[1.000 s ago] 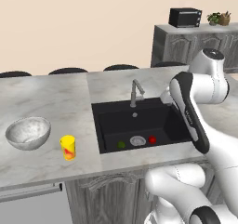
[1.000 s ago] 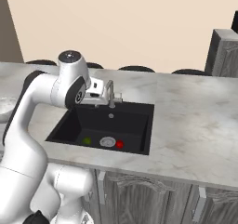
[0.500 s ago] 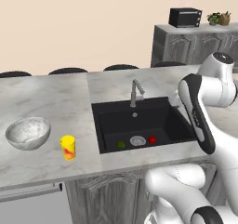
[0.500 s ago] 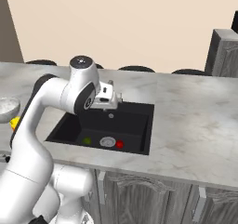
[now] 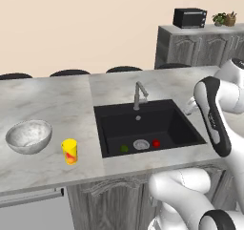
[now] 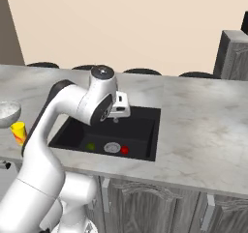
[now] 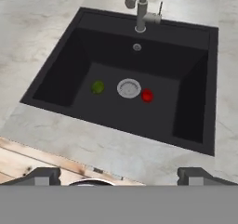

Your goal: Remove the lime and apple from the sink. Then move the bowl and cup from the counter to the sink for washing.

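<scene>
The black sink (image 5: 112, 129) sits in the marble counter, with the lime (image 5: 124, 148) left of its silver drain and the apple (image 5: 156, 142) right of it. In the hand view the lime (image 7: 97, 86) and apple (image 7: 147, 95) flank the drain on the floor of the sink (image 7: 60, 74). My gripper (image 7: 121, 176) hangs open and empty, high above the sink's near edge, its fingertips (image 7: 44, 175) wide apart. From the right base it is the gripper (image 6: 117, 112) over the basin. The bowl (image 5: 29, 136) and the yellow cup (image 5: 69, 151) stand on the counter to the left.
A grey faucet (image 5: 139, 95) rises at the sink's far rim. Dark stools (image 5: 69, 73) line the counter's far side. A back cabinet carries a microwave (image 5: 189, 17) and a plant (image 5: 225, 19). Wooden floor (image 7: 18, 162) lies below the counter's front edge.
The arm has swung to the right, carrying the open hand over the sink's right part. The fruits, bowl and cup have stayed where they were.
</scene>
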Tool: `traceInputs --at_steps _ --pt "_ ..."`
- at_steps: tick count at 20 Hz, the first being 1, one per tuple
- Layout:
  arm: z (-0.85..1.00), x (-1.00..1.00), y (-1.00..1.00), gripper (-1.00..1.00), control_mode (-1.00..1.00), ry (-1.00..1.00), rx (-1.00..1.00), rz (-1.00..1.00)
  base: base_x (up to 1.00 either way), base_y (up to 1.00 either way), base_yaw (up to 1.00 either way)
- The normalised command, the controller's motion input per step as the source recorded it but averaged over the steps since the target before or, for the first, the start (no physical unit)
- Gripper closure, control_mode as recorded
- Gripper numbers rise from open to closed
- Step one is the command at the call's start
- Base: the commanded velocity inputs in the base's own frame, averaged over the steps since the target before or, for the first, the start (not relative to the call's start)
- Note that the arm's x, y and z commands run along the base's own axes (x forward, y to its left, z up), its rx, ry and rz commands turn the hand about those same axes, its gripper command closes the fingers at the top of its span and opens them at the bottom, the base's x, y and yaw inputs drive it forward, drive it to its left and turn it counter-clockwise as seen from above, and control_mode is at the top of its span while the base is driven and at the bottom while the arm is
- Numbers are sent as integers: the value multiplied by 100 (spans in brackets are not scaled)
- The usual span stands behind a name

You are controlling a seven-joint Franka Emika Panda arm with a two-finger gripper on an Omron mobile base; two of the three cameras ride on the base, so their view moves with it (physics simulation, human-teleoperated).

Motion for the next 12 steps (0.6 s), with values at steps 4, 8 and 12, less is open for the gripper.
traceInputs --at_steps 4,8,12 --pt "-16 0 -12 -100 -100 3 1 16 0 0 0" --pt "-20 0 -2 -100 -100 11 0 10 0 0 0" --pt "-23 6 2 -100 -100 11 0 2 0 0 0"
